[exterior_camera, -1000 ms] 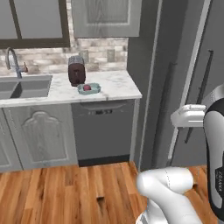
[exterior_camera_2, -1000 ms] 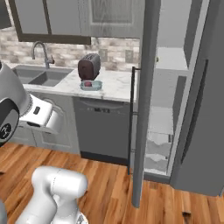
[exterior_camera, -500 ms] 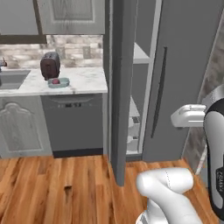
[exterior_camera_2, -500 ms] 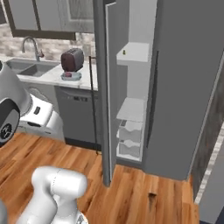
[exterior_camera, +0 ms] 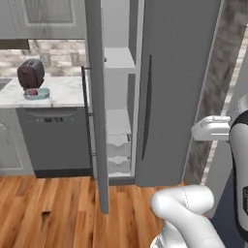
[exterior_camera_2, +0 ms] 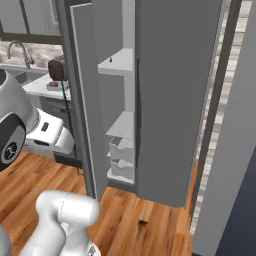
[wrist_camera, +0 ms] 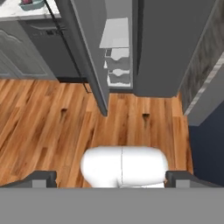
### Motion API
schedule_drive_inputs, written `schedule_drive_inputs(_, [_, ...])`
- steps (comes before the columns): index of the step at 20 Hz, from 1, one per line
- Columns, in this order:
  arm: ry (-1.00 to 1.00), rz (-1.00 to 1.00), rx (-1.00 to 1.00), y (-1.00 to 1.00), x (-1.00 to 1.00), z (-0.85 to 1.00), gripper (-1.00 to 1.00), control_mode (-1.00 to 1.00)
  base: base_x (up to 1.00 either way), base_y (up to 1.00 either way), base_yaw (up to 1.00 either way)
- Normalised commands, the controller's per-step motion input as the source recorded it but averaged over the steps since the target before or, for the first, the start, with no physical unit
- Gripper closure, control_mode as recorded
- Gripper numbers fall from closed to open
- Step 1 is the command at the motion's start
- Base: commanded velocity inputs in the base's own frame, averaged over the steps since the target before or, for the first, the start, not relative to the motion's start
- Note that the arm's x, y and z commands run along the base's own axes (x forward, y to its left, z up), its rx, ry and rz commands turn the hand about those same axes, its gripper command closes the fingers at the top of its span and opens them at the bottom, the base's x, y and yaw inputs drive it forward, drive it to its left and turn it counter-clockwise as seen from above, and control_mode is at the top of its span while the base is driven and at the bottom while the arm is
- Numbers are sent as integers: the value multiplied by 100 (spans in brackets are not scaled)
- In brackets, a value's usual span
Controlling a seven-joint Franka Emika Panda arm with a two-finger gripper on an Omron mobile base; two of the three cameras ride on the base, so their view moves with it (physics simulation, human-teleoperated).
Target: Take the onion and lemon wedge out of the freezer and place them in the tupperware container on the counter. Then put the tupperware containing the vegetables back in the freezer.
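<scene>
The freezer (exterior_camera: 95, 106) stands with its narrow door swung open, showing white shelves and drawers (exterior_camera: 117, 145). A tiny yellow-green lemon wedge (exterior_camera_2: 110, 60) lies on the upper shelf (exterior_camera_2: 117, 62). To the left, on the white marble counter (exterior_camera: 60, 91), the pale teal tupperware container (exterior_camera: 38, 93) holds the dark red onion (exterior_camera: 32, 91), right in front of the toaster. In the hand view my gripper (wrist_camera: 112, 179) is open and empty, high over the wood floor and well short of the freezer (wrist_camera: 89, 48). The tupperware container (wrist_camera: 33, 4) shows at that view's top left corner.
A dark red toaster (exterior_camera: 30, 72) stands behind the tray. A grey dishwasher (exterior_camera: 54, 140) sits under the counter. The fridge's wide shut door (exterior_camera: 179, 87) is right of the open compartment, with a stone wall (exterior_camera: 213, 97) beyond. A faucet (exterior_camera_2: 15, 50) stands far left.
The whole picture has slid left as the base drove right: the open freezer now sits in the middle and the counter is at the left edge. The gripper stays open.
</scene>
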Motion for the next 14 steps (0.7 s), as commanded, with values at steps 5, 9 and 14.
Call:
schedule_drive_inputs(5, [0,0,0,0,0,0,-100,100,64,-7,2])
schedule_drive_inputs(9, [0,0,0,0,0,0,-100,100,56,0,4])
schedule_drive_inputs(14, [0,0,0,0,0,0,-100,100,47,-20,2])
